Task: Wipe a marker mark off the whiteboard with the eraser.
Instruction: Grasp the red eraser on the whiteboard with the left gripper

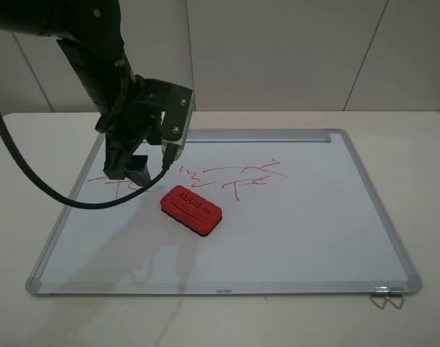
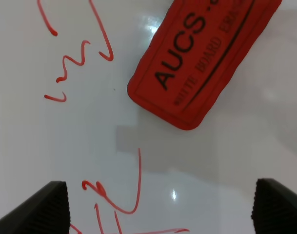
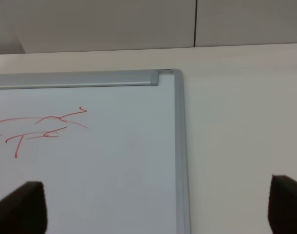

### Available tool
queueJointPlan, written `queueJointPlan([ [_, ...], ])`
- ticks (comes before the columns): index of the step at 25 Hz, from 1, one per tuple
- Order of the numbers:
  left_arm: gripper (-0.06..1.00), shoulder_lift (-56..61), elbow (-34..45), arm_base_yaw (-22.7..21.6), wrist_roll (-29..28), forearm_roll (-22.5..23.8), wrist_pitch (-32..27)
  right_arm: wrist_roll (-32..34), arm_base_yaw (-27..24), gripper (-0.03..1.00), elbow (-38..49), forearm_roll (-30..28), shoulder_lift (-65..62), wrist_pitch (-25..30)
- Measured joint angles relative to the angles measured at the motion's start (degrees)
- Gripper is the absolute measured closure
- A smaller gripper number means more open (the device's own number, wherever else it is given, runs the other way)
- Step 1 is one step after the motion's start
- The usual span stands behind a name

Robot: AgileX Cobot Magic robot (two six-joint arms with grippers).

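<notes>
The whiteboard [image 1: 313, 217] lies flat on the table. On its middle rests the red eraser [image 1: 191, 210], lettering up, also filling the upper part of the left wrist view [image 2: 202, 63]. The marker mark [image 1: 97, 178] is at the board's left, partly hidden by my left gripper [image 1: 140, 173]; its squiggle and strokes [image 2: 109, 204] show between the fingers. That gripper [image 2: 163, 209] hangs open well above the board, left of the eraser and apart from it. My right gripper [image 3: 155, 209] is open and holds nothing, away from the board's far right corner [image 3: 168, 73].
A wider red scribble [image 1: 238, 177] with a zigzag [image 2: 75, 58] lies behind the eraser. A metal clip [image 1: 387, 298] sticks out at the board's near right corner. The white table [image 1: 422, 144] surrounds the board, and a wall stands behind.
</notes>
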State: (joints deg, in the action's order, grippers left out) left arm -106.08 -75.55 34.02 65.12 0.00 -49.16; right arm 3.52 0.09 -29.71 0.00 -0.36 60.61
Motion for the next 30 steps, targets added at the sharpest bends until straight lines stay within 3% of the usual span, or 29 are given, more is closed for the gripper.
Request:
queueJointPlan([
  [5,0.20,-6.97,-7.40,3.34,0.43,1.17,-8.72,0.00,0.00,0.14,0.00,0.00,0.00,0.00],
  [8,0.20,-10.63,-10.52,4.86,2.07,2.64,-10.09,0.00,0.00,0.14,0.00,0.00,0.00,0.00],
  [16,0.20,-15.58,-11.57,7.98,4.31,2.92,-8.43,0.00,0.00,0.14,0.00,0.00,0.00,0.00],
  [30,0.20,-15.81,-8.29,8.13,7.11,2.68,-0.04,0.00,0.00,0.14,0.00,-0.33,0.00,0.00],
])
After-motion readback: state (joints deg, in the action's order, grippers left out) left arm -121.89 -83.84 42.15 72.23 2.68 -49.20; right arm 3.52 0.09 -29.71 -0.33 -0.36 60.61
